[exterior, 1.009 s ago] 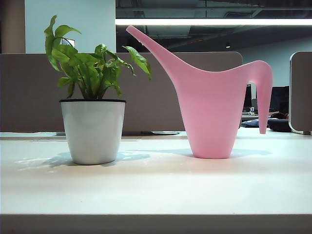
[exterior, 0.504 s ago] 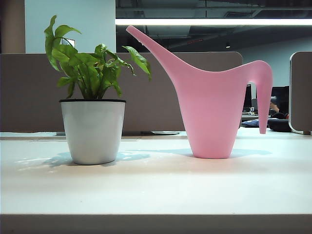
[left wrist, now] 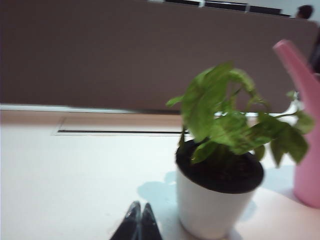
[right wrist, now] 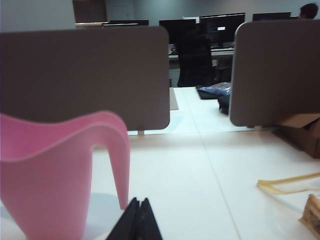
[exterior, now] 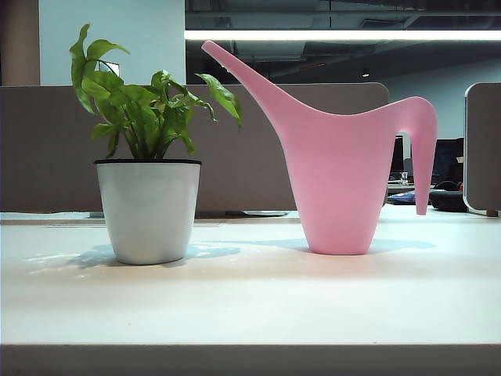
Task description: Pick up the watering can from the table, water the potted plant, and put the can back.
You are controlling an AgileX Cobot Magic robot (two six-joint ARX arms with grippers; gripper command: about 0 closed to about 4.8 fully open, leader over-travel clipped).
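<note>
The pink watering can [exterior: 338,180] stands upright on the white table [exterior: 250,301], its spout rising toward the potted plant [exterior: 149,207] beside it. No arm shows in the exterior view. In the left wrist view my left gripper [left wrist: 139,206] is shut and empty, its black tips still well away from the white pot [left wrist: 210,210]; the can's spout [left wrist: 295,60] shows beyond the leaves. In the right wrist view my right gripper [right wrist: 139,201] is shut and empty, still well away from the can's drooping handle [right wrist: 117,160].
Brown partition panels [exterior: 235,149] run along the far edge of the table. A cable slot [left wrist: 117,132] crosses the tabletop behind the pot. A yellowish strip [right wrist: 287,183] and a cardboard box [right wrist: 302,132] lie off to the side in the right wrist view.
In the exterior view the can and the plant stand as before; only the picture has shifted very slightly. No arm has come into that view.
</note>
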